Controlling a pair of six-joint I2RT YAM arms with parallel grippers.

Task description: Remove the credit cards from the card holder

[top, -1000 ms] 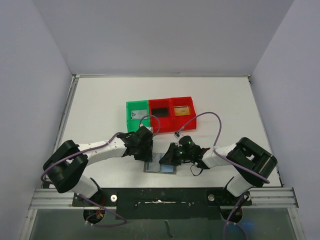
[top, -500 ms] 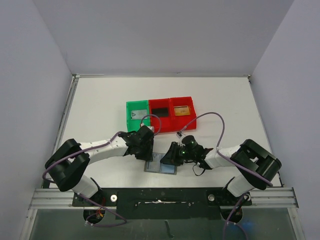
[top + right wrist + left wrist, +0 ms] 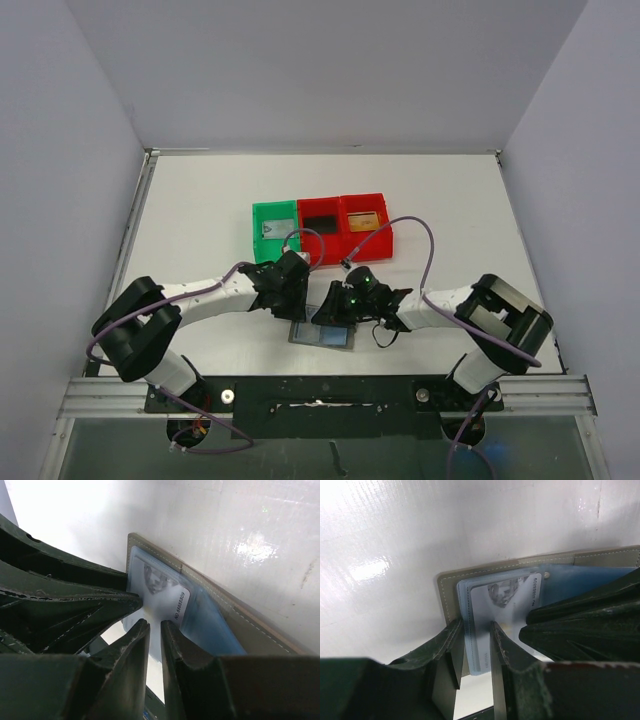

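Left fingers (image 3: 475, 626): parted a little, gripping one long edge of the silvery card (image 3: 502, 605). One tip sits at the olive-grey border of the card holder (image 3: 451, 587) and the other on the card face. The card and the pocket edge show flat through the gap.

Right fingers (image 3: 154, 624): a narrow slit apart, clamping nothing, with the tips at the card's free end. The right wrist view shows this end carrying a grey printed figure and a line of digits. The dark bulk of the opposite fingers fills one side of each wrist view, so the two pairs stand just beside one another over the same card.

Silvery card: partly inside a bluish-grey pocket of the card holder, its printed end protruding.

Card holder: opened flat, pockets upward, on the white counter (image 3: 200, 230). It lies near the counter's near edge, between the two arms.

Farther back, apart from the card holder, a green bin (image 3: 258, 235) and two red bins (image 3: 342, 225) stand touching in a row. Each bin contains a small flat item.
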